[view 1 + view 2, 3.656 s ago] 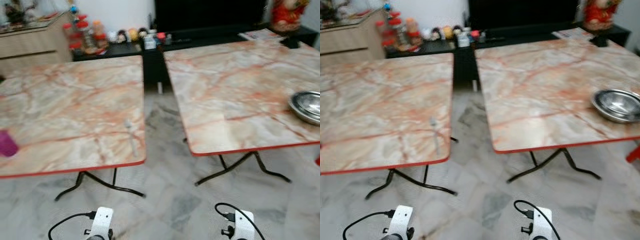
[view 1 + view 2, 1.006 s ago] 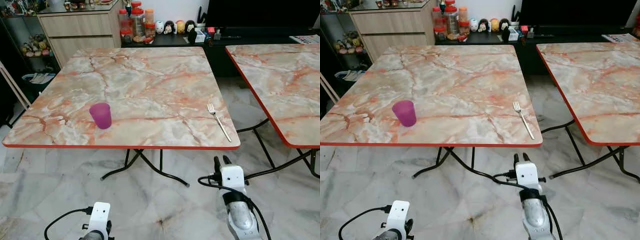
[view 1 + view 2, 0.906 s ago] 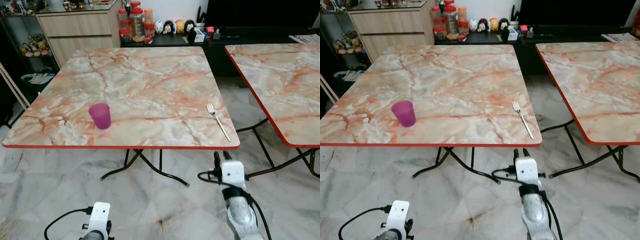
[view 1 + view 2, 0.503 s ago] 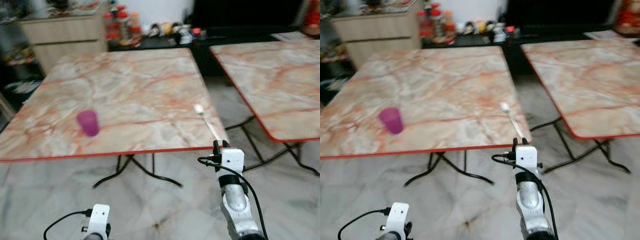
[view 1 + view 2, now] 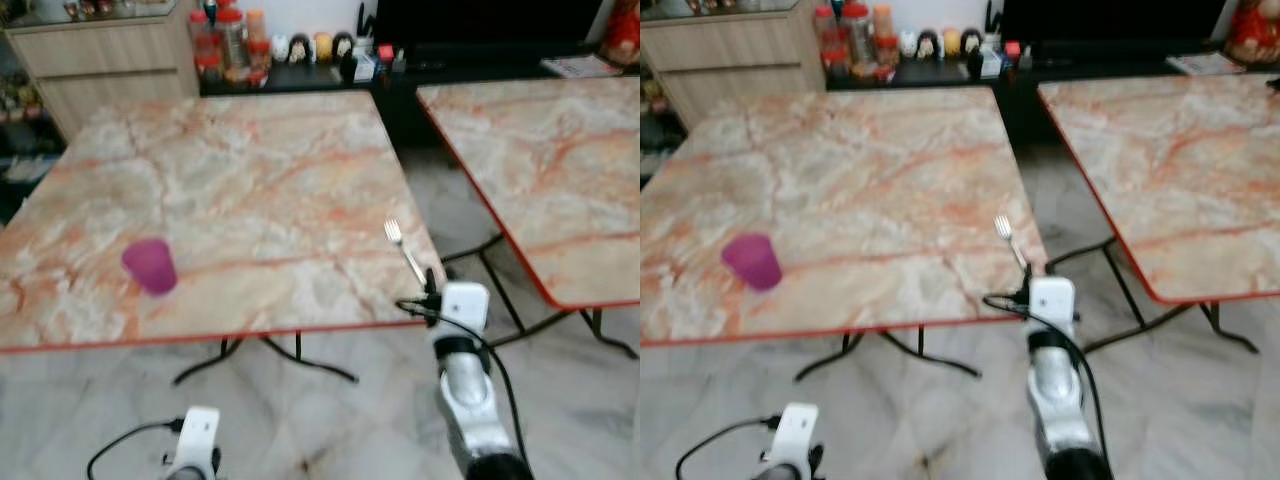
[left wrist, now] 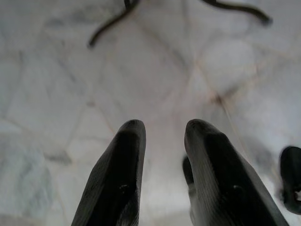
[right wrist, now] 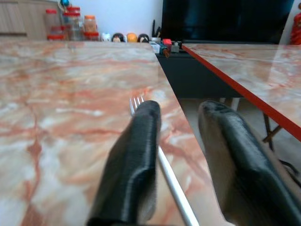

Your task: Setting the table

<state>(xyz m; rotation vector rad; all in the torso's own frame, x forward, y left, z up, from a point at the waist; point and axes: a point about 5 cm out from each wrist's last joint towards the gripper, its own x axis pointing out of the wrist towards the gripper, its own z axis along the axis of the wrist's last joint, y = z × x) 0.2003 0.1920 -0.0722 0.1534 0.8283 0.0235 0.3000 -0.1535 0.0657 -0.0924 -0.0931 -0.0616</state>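
Observation:
A silver fork (image 5: 404, 251) lies near the front right corner of the marble table (image 5: 250, 180). A purple cup (image 5: 150, 266) stands upright near the table's front left. My right gripper (image 5: 431, 285) is at the table's front edge, just behind the fork's handle. In the right wrist view its fingers (image 7: 136, 155) are open, and the fork (image 7: 171, 181) runs between them, close to one finger. My left gripper (image 6: 162, 132) hangs low and open over the floor, holding nothing.
A second marble table (image 5: 540, 160) stands to the right, with a gap of floor between the two. Black folding legs (image 5: 300, 360) show under the near table. Jars and figurines (image 5: 230, 35) line a dark console and wooden cabinet at the back.
My right arm has risen and reached forward from below the table edge up to the fork's handle. The camera has shifted a little; the cup and fork stay in place.

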